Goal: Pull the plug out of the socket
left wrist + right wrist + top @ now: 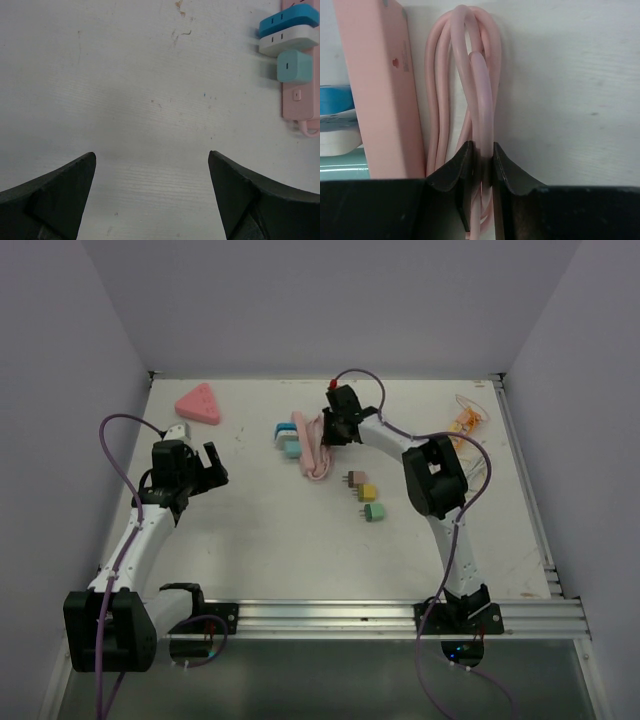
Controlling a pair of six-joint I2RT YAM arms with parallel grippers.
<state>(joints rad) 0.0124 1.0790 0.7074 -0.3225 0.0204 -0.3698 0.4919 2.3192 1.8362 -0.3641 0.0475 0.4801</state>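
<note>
Though plugs [287,42] crowd the pink power strip [380,90], the outstretched right gripper [481,150] pinches its coiled cord [465,60]. Left gripper [151,155] hangs spread.

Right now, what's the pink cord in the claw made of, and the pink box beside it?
The pink cord looks like soft rubbery plastic, smooth with a faint sheen; it bends in loops and the right claw pinches it. The pink box is probably hard plastic, matte to satin; flat faces, straight edges.
</note>
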